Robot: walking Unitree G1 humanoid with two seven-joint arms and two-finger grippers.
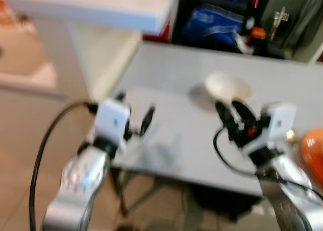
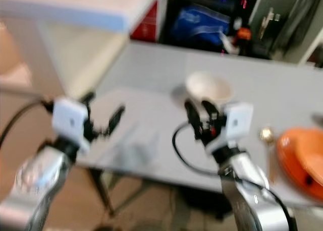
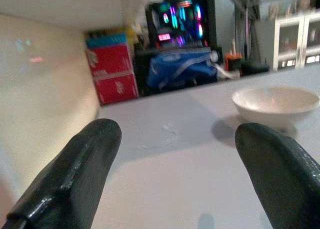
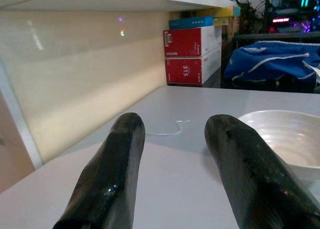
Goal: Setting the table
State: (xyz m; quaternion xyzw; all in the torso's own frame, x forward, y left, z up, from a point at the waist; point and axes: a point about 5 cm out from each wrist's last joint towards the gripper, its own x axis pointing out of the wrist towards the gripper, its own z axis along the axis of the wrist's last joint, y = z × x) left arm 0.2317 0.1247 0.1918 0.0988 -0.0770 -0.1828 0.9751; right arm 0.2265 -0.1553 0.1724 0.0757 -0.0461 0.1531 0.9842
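Both arms forward, left claw (image 1: 135, 116) and right claw (image 1: 233, 113) spread, empty.

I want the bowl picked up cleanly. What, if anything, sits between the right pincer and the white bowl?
Nothing visible does. The right pincer hovers open just short of the white bowl, with only bare grey table between them.

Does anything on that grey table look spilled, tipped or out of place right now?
Nothing stands out. The white ceramic bowl sits upright on the grey table, apparently empty, with no visible spill around it. The orange plate lies flat near the right edge. The head views are blurred.
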